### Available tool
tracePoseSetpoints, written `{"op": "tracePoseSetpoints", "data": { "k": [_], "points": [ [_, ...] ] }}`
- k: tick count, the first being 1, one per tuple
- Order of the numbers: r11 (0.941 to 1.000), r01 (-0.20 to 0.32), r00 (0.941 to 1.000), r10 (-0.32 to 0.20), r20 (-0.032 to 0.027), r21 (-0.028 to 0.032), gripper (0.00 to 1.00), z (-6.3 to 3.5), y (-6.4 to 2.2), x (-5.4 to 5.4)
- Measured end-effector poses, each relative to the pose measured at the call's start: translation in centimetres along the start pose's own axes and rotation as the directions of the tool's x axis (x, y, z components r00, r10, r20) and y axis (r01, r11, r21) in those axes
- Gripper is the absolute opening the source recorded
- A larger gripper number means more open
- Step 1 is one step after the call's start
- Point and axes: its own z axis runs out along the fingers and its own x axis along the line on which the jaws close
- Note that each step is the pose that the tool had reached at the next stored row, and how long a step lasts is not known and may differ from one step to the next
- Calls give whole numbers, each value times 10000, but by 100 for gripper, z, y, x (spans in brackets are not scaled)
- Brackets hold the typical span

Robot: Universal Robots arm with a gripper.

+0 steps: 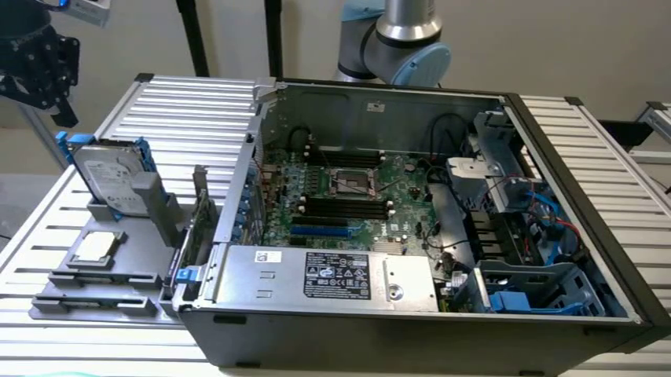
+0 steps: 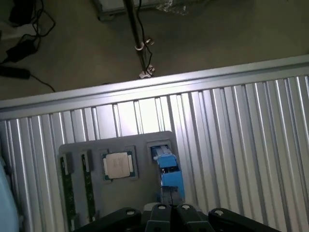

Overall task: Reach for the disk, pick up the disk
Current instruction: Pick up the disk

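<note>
Above 1 upright disk point(image 1: 108, 177) in 1 grey tray point(image 1: 63, 302), 1 empty claw point(image 2: 172, 210), fully closed.

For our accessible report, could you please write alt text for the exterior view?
A black claw hangs above the disk, which stands on edge in a grey tray at the exterior view's left, beside an open computer case.

Blue-railed disk point(image 2: 169, 176) on edge in grey tray point(image 2: 96, 145), beside square chip point(image 2: 119, 165)
</note>
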Motion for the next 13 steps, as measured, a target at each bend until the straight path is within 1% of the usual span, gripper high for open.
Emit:
{"op": "tracePoseSetpoints", "data": {
  "k": [3, 5, 13],
  "points": [
    [9991, 432, 9991, -432, -11, 2, 11, 0, 0, 0],
    [9983, 587, 9983, -587, -13, 1, 11, 0, -2, -2],
    [9973, 736, 9973, -736, 2, 1, 11, 1, -22, -41]
  ]
}}
